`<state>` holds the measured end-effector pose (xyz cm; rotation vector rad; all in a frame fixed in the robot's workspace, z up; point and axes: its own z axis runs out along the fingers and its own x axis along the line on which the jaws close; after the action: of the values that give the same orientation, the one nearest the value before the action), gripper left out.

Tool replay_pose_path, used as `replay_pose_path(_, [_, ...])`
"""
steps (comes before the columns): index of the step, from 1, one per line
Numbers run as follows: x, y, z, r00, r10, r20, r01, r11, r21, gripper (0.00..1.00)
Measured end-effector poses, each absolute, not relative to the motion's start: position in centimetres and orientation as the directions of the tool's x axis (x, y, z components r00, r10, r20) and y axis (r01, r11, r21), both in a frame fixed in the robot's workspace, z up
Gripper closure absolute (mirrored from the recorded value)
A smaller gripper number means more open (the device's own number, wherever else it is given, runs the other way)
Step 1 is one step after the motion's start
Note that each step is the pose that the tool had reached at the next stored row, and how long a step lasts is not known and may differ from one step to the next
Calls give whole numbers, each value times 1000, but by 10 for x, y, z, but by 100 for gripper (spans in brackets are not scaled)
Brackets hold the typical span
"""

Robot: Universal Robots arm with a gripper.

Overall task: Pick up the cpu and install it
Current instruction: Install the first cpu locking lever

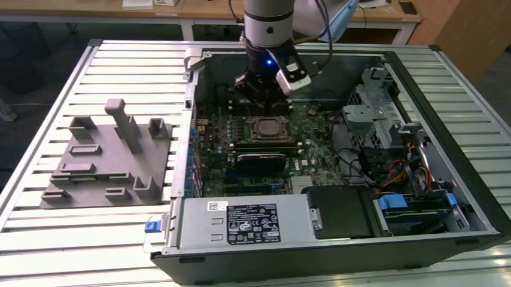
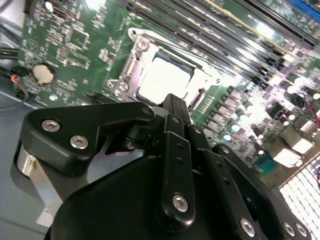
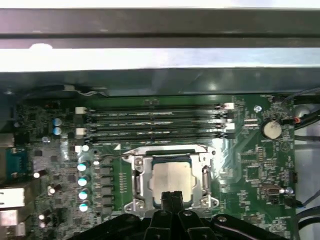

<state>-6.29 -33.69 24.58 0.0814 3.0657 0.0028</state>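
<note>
Silvery cpu [image 3: 171,176] lies flat inside its socket [image 3: 140,176], apparently seated; in the exterior view the end effector [image 1: 261,106] hangs at its twelve o'clock, clenched, empty.

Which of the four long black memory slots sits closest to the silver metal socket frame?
The long black memory slot bordering the silver metal socket frame; the other three lie beyond it, toward the dark case wall.

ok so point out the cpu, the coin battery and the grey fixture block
cpu [image 3: 171,176]: first wrist view, middle of its silvery top.
coin battery [image 3: 271,129]: first wrist view, centre of its round face.
grey fixture block [image 1: 112,158]: exterior view, on its flat base plate.
</note>
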Motion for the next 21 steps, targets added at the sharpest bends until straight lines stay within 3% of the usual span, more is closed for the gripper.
replay_pose_path(21, [-114,-337,245,-995,53,-81,53,999,4,89])
